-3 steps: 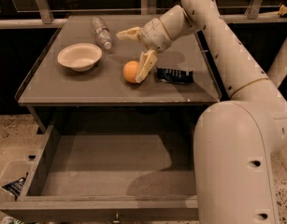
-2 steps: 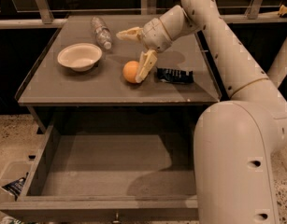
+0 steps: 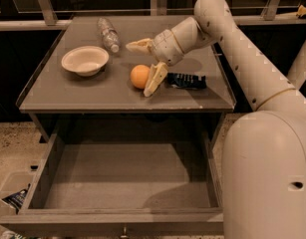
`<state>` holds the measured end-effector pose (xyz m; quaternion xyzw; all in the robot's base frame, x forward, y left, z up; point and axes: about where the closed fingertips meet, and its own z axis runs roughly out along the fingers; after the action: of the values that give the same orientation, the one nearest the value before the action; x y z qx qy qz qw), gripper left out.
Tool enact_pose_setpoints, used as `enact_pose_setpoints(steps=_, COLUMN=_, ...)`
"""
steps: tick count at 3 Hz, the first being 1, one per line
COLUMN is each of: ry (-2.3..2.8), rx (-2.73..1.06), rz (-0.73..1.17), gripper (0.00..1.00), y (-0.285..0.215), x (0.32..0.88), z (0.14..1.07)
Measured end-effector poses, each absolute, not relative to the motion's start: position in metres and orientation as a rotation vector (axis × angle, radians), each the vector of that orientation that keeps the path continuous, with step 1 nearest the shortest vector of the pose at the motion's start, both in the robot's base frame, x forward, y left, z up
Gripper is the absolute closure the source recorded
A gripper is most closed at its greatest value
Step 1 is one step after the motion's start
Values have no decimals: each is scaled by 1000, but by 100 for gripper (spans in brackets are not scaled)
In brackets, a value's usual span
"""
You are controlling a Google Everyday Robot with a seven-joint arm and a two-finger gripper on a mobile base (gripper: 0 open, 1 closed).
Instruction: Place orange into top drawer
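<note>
The orange (image 3: 139, 75) rests on the grey cabinet top (image 3: 68, 91), right of the middle. My gripper (image 3: 143, 63) reaches in from the right with its fingers spread wide apart. One finger (image 3: 155, 79) touches the orange's right side near the tabletop. The other finger (image 3: 138, 45) sits behind and above the orange, clear of it. The gripper holds nothing. The top drawer (image 3: 122, 176) is pulled fully open below the cabinet top, its flat bottom bare, a small knob (image 3: 124, 229) on its front panel.
A cream-white bowl (image 3: 84, 59) sits at the left of the top. A clear plastic bottle (image 3: 107, 33) lies at the back. A dark snack packet (image 3: 187, 80) lies just right of the gripper. My arm and base (image 3: 262, 173) fill the right side. A crumpled wrapper (image 3: 14, 199) lies on the floor.
</note>
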<state>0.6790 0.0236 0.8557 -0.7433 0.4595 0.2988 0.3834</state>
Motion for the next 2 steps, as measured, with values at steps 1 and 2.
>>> enact_pose_setpoints(steps=1, ry=1174, rx=-1897, rz=769, gripper=4, y=25, x=678, z=853)
enact_pose_setpoints(steps=2, ry=1174, rx=-1897, rz=769, gripper=22, y=25, x=678, z=853)
